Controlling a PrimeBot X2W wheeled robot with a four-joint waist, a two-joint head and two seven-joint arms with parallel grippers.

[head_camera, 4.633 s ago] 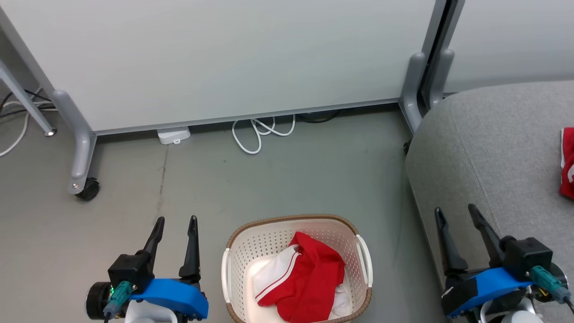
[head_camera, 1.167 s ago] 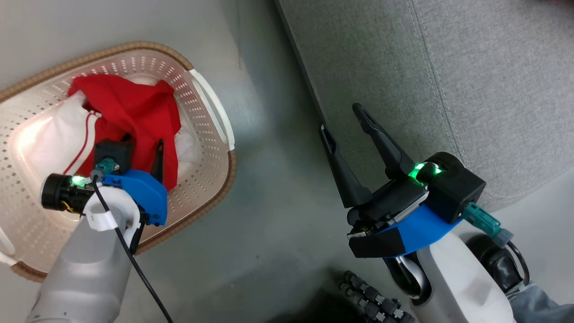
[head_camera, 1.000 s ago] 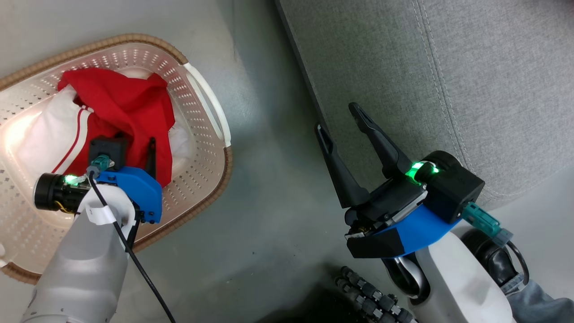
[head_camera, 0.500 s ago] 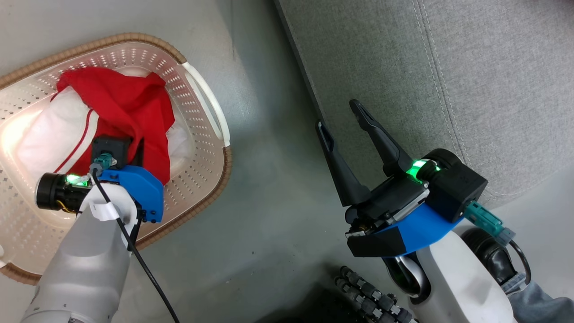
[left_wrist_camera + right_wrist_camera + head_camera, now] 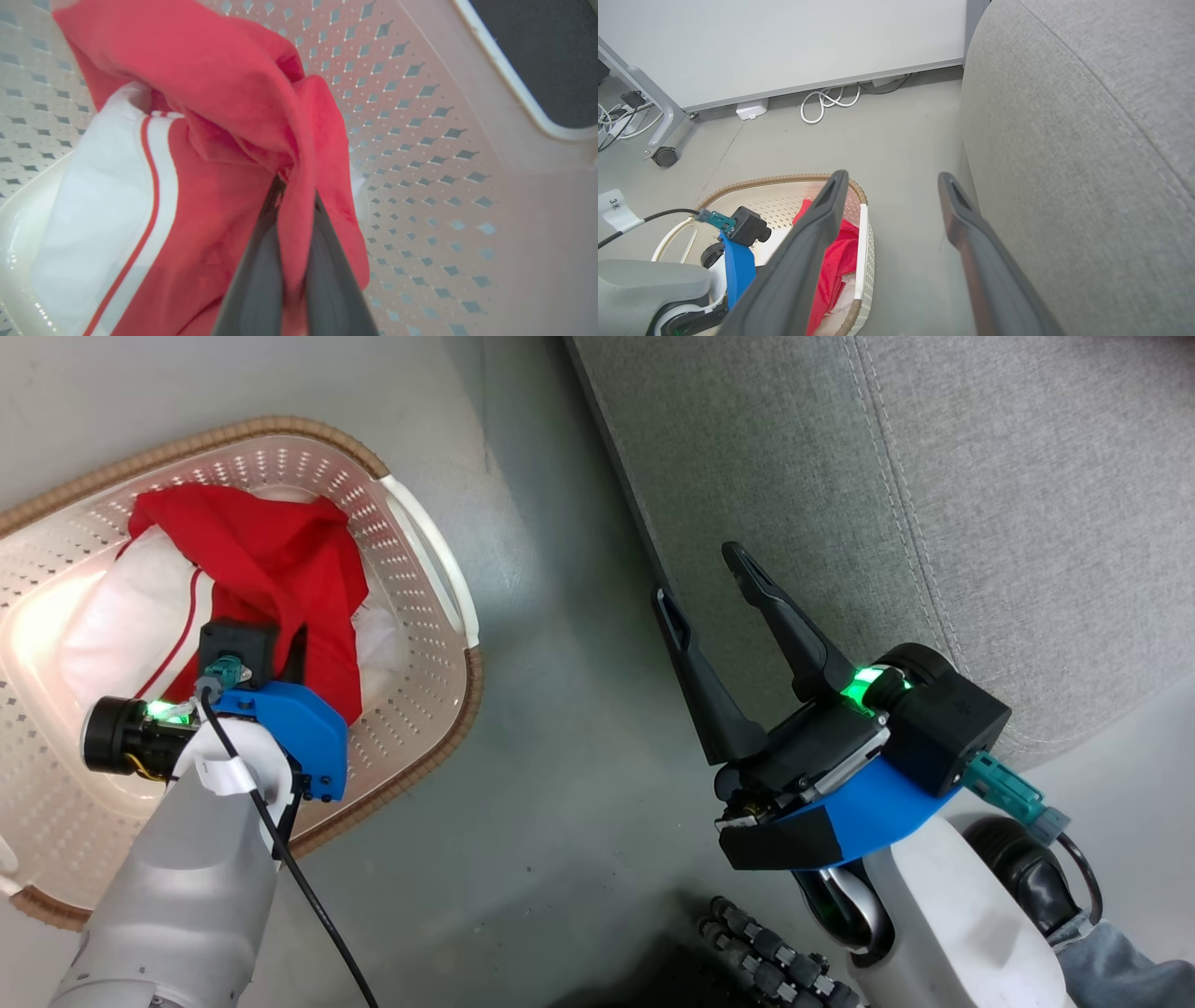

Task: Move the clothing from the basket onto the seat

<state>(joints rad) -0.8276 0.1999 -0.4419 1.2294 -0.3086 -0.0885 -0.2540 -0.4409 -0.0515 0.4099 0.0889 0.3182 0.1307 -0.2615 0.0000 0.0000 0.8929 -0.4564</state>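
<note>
The clothing, red with white panels and stripes, lies bunched in the cream basket on the floor at the left. My left gripper reaches down into the basket. In the left wrist view the left gripper is shut on a fold of the red clothing, which stands up from the basket. My right gripper hangs open and holds nothing, over the floor beside the grey seat. The right wrist view shows the right gripper between the basket and the seat.
A strip of grey floor separates basket and seat. A white partition panel on a castor foot stands beyond the basket, with a coiled white cable at its base. Blue denim shows at the lower right corner.
My left gripper has shut on a fold of the red clothing, and the fabric has gathered up around its fingers. The right gripper has moved lower and stays open.
</note>
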